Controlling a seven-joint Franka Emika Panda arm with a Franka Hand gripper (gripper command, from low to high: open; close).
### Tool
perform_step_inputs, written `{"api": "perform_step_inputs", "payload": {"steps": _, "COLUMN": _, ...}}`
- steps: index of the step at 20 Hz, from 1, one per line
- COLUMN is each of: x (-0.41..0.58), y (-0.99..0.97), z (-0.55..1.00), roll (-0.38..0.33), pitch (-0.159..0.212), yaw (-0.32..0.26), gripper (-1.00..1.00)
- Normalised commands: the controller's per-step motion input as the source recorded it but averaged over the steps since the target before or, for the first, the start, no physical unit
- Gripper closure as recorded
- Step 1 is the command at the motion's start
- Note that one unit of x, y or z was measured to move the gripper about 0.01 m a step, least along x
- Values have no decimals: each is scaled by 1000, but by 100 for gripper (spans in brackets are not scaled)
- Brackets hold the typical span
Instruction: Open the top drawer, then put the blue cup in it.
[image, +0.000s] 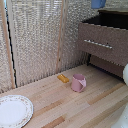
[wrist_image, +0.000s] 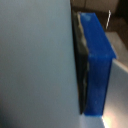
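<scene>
Wooden bench scene with open dresser drawer; blue cup aloft at the far right.

From the exterior view's left: white round plate with patterned rim (image: 14, 110), near edge of the light wooden bench (image: 75, 107); small yellow-orange block (image: 63, 78), mid-bench; matte pink mug with side handle (image: 78, 83), just right of the block, apart from it; dark brown wooden top drawer with slim silver bar handle (image: 102, 42), pulled forward; matte blue cup (image: 98, 3), above the dresser, cut off by the frame's upper edge. Fingers: shut, pinching the raised blue cup by its thin rim.
</scene>
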Motion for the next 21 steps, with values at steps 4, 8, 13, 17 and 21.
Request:
{"api": "perform_step_inputs", "payload": {"steps": 4, "x": 0, "y": -921, "z": 136, "roll": 0, "pitch": 71, "yaw": -38, "gripper": 100}}
{"api": "perform_step_inputs", "payload": {"steps": 8, "x": -127, "y": -574, "z": 79, "roll": 7, "pitch": 70, "yaw": -75, "gripper": 100}}
{"api": "perform_step_inputs", "payload": {"steps": 13, "x": -37, "y": -142, "z": 23, "roll": 23, "pitch": 52, "yaw": -20, "gripper": -100}}
{"api": "perform_step_inputs", "payload": {"steps": 17, "x": 66, "y": -21, "z": 404, "roll": 117, "pitch": 83, "yaw": 2, "gripper": -100}}
{"api": "perform_step_inputs", "payload": {"steps": 21, "x": 228, "y": 157, "z": 824, "roll": 88, "pitch": 97, "yaw": 22, "gripper": -100}}
